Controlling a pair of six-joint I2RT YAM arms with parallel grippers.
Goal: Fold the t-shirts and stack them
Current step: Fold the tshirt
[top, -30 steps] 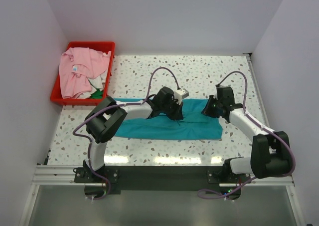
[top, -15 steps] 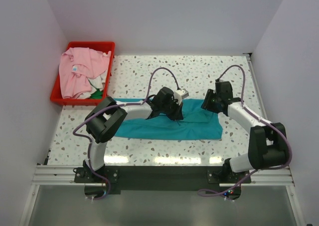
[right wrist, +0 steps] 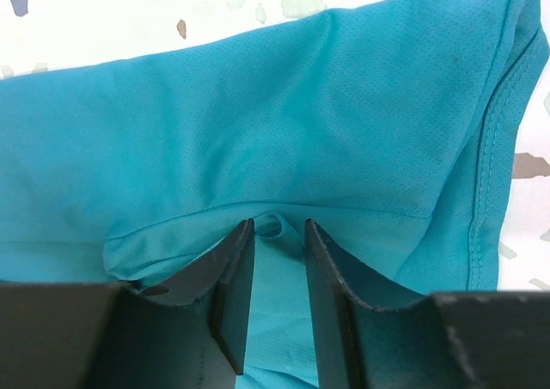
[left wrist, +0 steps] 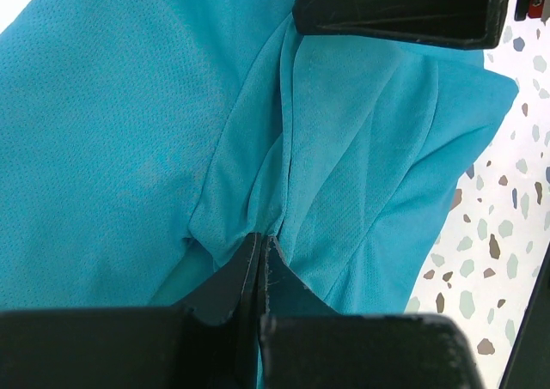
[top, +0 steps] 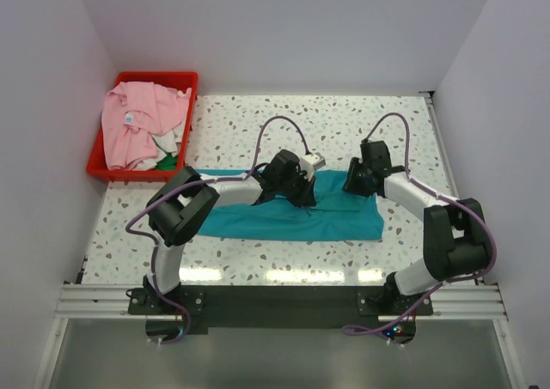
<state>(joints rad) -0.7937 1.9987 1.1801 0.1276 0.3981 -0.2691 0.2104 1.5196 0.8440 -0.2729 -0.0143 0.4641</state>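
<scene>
Teal t-shirt (top: 344,221) is lying in a long band across the middle of the table (top: 344,118), its far edge partly hiding under both arms. The left gripper (left wrist: 260,239) is pinching a ridge of it with fingers pressed together; the right gripper's (right wrist: 279,230) fingers are standing apart around a small pucker, contact unclear. A pink t-shirt (top: 133,127) is spilling over the red bin (top: 185,84) at the far left corner, covering cloth too hidden to identify.

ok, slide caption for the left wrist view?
Left gripper shut on a pinched fold of the teal t-shirt, pleats fanning out from the pinch, speckled table alongside.
</scene>
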